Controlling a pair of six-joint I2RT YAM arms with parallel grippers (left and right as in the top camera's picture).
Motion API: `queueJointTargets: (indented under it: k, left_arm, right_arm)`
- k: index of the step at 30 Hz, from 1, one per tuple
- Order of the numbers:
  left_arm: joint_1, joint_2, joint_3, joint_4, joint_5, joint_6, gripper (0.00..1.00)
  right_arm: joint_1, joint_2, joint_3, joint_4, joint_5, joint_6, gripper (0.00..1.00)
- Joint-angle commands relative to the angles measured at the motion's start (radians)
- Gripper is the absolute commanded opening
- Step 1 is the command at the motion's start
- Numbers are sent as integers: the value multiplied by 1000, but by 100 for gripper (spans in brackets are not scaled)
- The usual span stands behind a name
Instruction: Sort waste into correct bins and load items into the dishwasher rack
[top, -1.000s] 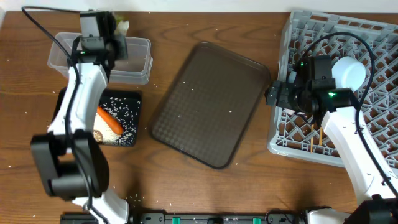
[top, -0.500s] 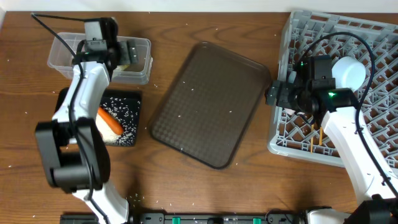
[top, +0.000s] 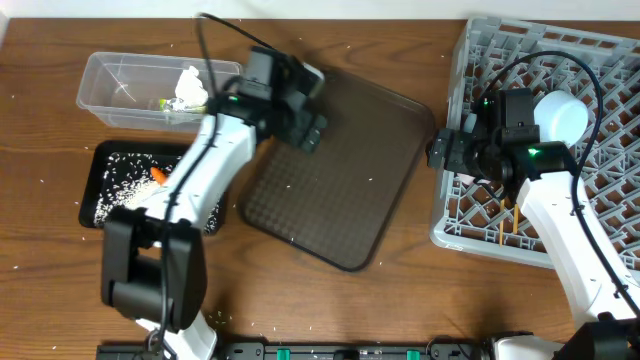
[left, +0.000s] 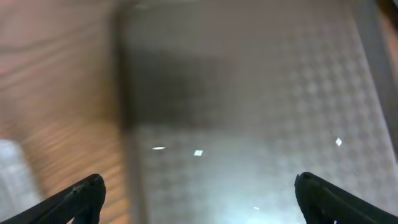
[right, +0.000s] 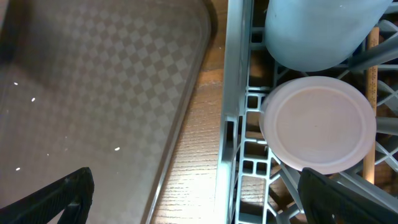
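Observation:
The crumpled wrapper (top: 190, 89) lies in the clear tub (top: 120, 75). A bit of the orange carrot (top: 158, 175) shows in the black tray (top: 120, 195), mostly hidden by my left arm. My left gripper (top: 312, 128) (left: 199, 202) hangs open and empty over the brown tray's upper left corner; its view is blurred. My right gripper (top: 441, 152) (right: 199, 205) stands open and empty at the left wall of the dishwasher rack (top: 600, 70) (right: 235, 93). Inside the rack stand an upturned pink cup (right: 317, 127), a pale blue vessel (right: 314, 31) (top: 560, 118) and chopsticks (top: 505, 225) (right: 371, 93).
The large dark brown serving tray (top: 350, 190) (right: 93, 81) (left: 261, 112) lies tilted in the middle, between the bins and the rack. White crumbs speckle the black tray and the table. A strip of bare wood (right: 193, 155) separates the brown tray from the rack.
My left gripper opened over the clear tub and the wrapper now lies in it. The left arm then swung right to above the brown tray. The right arm has not moved.

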Motion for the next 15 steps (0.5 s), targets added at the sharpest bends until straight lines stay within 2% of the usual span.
queueJointTargets:
  k: [1, 7, 10, 15]
  left_arm:
    - [-35, 40, -11, -13, 14, 54, 98]
    - [-72, 45, -8, -27, 14, 6, 98]
    - [-61, -11, 3, -27, 14, -56, 98]
    - [-34, -132, 4, -24, 13, -67, 98]
  right_arm:
    - [-6, -1, 0, 0, 10, -12, 99]
    - [-6, -1, 0, -11, 10, -12, 99]
    - [-6, -22, 2, -16, 10, -19, 94]
    - [-6, -165, 41, -43, 10, -82, 92]
